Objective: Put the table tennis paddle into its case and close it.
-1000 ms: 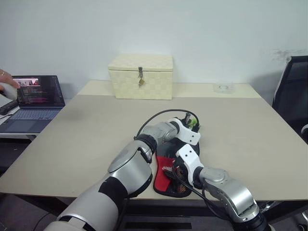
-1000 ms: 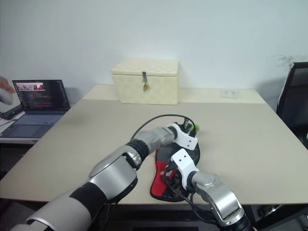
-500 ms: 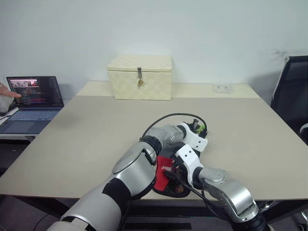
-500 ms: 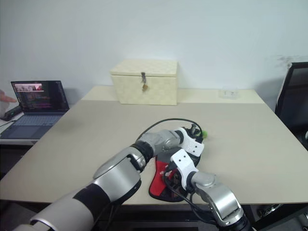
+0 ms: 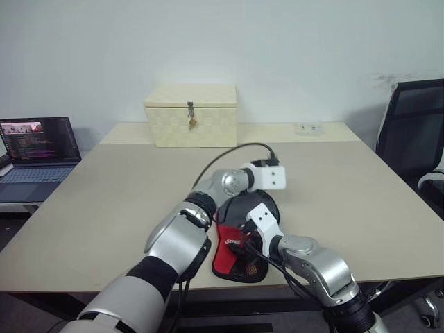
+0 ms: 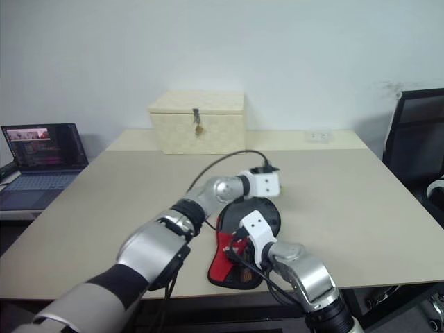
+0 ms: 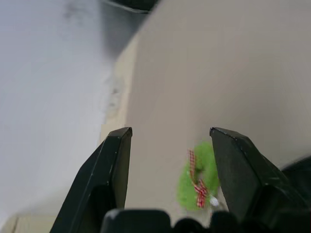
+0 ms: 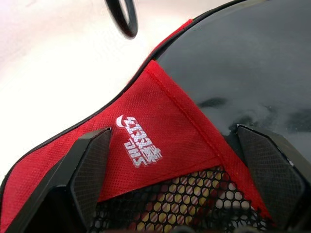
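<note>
The case (image 5: 239, 244) lies flat near the table's front edge, a black pouch with a red panel (image 8: 160, 141), a white logo and a mesh section (image 8: 170, 208). The paddle is hidden. My right gripper (image 8: 172, 133) is open just above the case, its fingers (image 8: 92, 160) straddling the red panel and the mesh. My left gripper (image 7: 170, 141) is raised above the case's far end, pointing level, open with nothing between its fingers. A small green fuzzy charm (image 7: 197, 177) with a red checked ribbon lies on the table beyond them.
A cream checkered box (image 5: 191, 114) with a metal latch stands at the table's back. A laptop (image 5: 38, 149) sits on a side desk at the left, and a black chair (image 5: 413, 132) stands at the right. A black cable (image 5: 222, 156) arcs off my left wrist.
My left gripper has lifted off the case's far end, rolled and opened. My right gripper stays over the red panel. The camera has turned, and the hand by the laptop is gone.
</note>
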